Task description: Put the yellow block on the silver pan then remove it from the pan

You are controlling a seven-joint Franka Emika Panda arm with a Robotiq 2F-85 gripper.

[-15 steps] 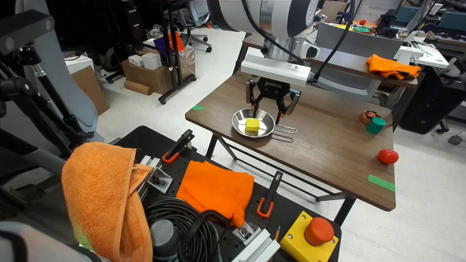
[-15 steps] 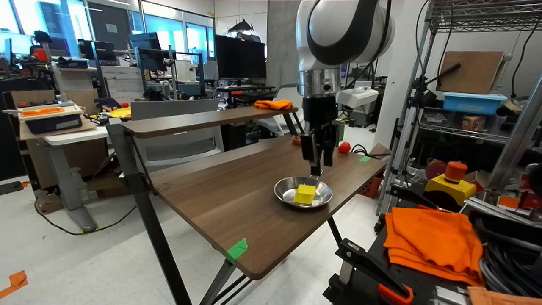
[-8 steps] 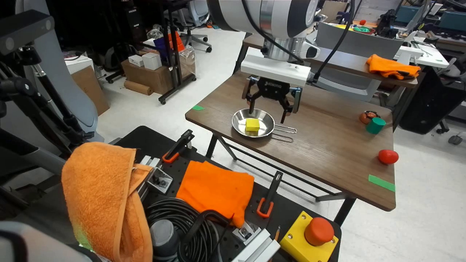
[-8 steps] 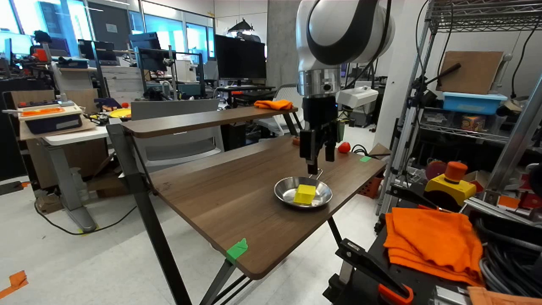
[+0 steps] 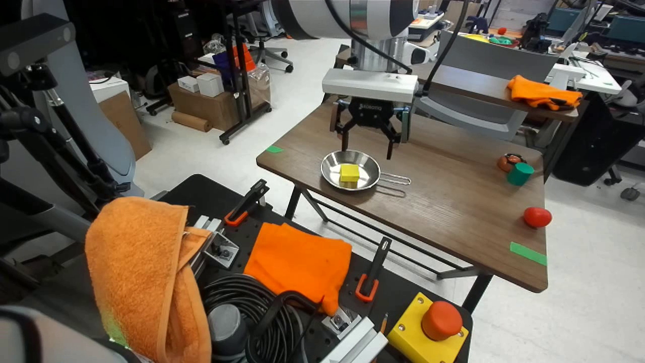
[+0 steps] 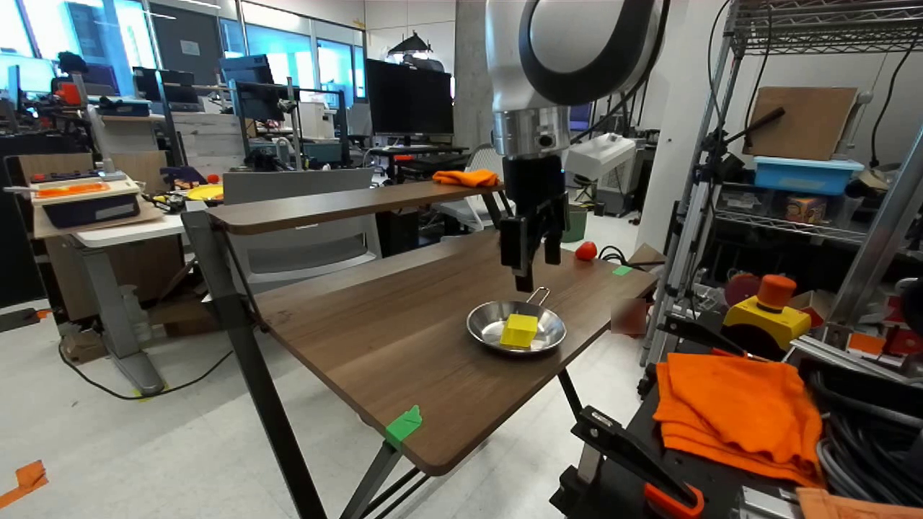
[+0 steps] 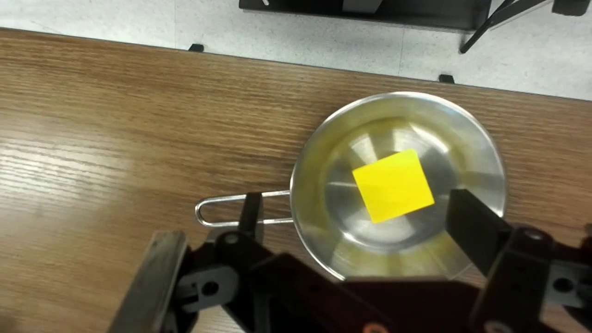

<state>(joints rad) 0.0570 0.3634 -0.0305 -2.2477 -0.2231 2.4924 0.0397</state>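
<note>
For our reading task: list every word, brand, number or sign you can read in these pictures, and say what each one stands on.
"ROBOTIQ": in small pale letters on the black body of the gripper, in an exterior view.
Too small to read: the pale sheet in the background.
Too small to read: any print on the patterned box.
Too small to read: light marks on the black clamp.
Wrist view: none readable.

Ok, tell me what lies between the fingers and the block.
Only air: in an exterior view the open fingers hang higher than the block, clearly apart, and just part of the pan shows in the gap.
</note>
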